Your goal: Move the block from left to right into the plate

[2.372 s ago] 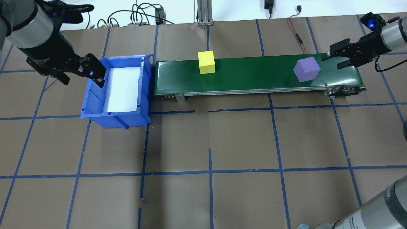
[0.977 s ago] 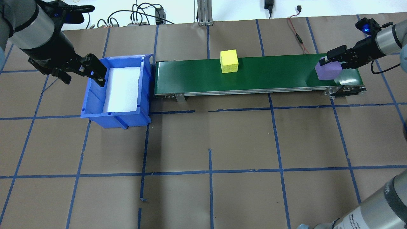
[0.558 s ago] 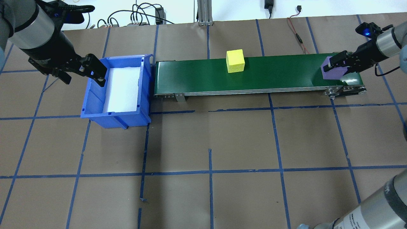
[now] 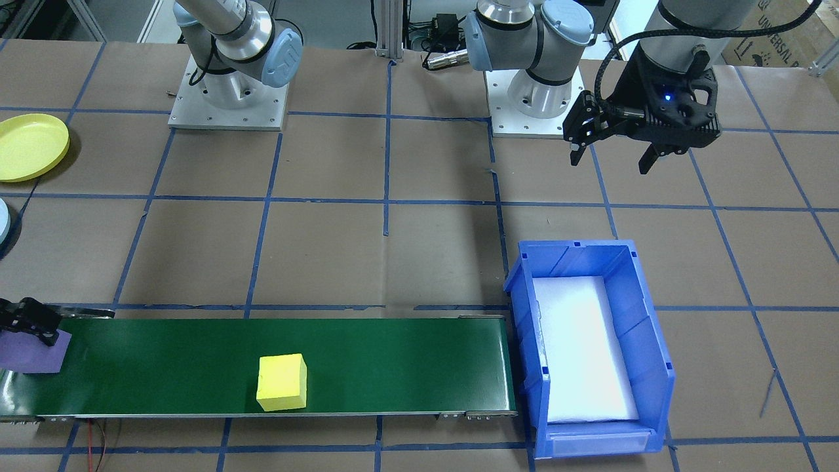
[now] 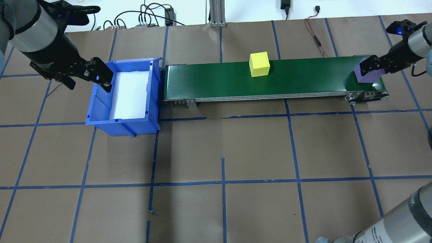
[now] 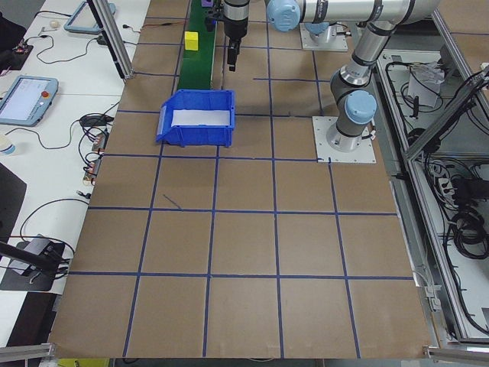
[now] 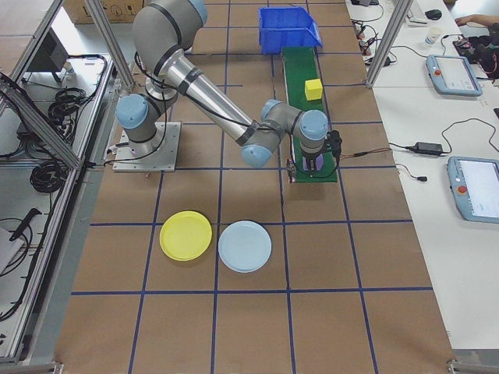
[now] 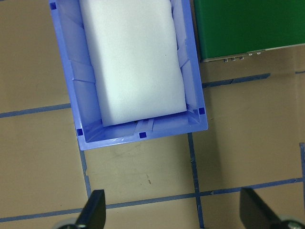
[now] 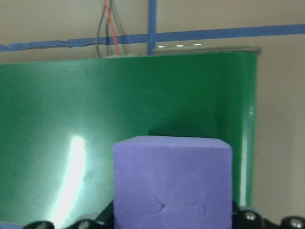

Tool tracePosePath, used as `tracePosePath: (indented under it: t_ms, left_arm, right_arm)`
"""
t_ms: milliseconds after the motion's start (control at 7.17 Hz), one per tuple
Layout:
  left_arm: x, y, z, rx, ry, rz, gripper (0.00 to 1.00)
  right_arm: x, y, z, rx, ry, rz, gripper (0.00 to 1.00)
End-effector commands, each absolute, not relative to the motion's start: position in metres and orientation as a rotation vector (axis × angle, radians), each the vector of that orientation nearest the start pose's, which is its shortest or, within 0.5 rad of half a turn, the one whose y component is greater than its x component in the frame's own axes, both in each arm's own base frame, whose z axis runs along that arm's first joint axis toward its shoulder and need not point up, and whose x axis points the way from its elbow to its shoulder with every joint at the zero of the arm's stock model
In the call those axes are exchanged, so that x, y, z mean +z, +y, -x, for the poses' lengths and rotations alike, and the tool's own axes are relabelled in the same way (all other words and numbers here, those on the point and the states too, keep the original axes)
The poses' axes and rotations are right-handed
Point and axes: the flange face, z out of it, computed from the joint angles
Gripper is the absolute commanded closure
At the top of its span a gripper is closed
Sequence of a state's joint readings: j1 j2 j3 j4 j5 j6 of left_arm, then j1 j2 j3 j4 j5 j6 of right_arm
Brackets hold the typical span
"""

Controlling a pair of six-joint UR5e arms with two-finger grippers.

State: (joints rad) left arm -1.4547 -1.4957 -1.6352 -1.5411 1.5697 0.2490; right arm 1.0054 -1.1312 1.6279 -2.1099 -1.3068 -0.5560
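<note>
Since 2.4 s ago my right gripper [image 5: 370, 68] has clamped the purple block [image 5: 369, 75] at the green belt's [image 5: 270, 79] 3 o'clock end; left gripper [image 4: 613, 147] spread. Plain yellow plate [image 4: 29, 145] sits well apart.

Matt purple foam block [image 9: 172, 179], glossy green conveyor belt [image 5: 270, 76], smooth yellow plastic plate [image 7: 185, 235], brown paper table cover [image 5: 216, 152], blue plastic bin [image 4: 645, 354]

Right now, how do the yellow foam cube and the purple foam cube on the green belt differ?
The yellow foam cube sits free mid-belt; the purple foam cube is at the belt's right end, gripped by the right claw. Yellow lies near the far edge; purple sits across the end. Both are similar-sized foam cubes.
</note>
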Motion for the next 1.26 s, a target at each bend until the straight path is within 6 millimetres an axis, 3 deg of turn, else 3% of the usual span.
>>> tracePosePath:
  t_ms: [0, 279, 558, 698, 837, 977, 1116]
  left_arm:
    - [0.495, -0.476, 0.079, -0.062, 3.128, -0.207, 0.0]
    - [0.494, -0.476, 0.079, -0.06, 3.129, -0.207, 0.0]
    - [0.494, -0.476, 0.079, -0.06, 3.129, -0.207, 0.0]
    - [0.494, -0.476, 0.079, -0.06, 3.129, -0.207, 0.0]
    - [0.493, -0.477, 0.077, -0.06, 3.13, -0.202, 0.0]
    - [0.493, -0.477, 0.076, -0.06, 3.13, -0.204, 0.0]
    - [0.492, -0.477, 0.077, -0.058, 3.132, -0.205, 0.0]
  right_arm:
    - [0.31, -0.553, 0.291, -0.247, 3.021, -0.147, 0.71]
    - [0.298, -0.491, 0.377, -0.212, 3.031, -0.112, 0.71]
    - [0.257, -0.418, 0.431, -0.124, 3.008, -0.14, 0.71]
    - [0.234, -0.397, 0.447, -0.091, 2.973, -0.193, 0.71]
    - [0.227, -0.39, 0.451, -0.013, 2.99, -0.2, 0.59]
    - [0.228, -0.39, 0.451, -0.023, 2.984, -0.219, 0.02]
    - [0.23, -0.389, 0.452, 0.0, 2.994, -0.223, 0.0]
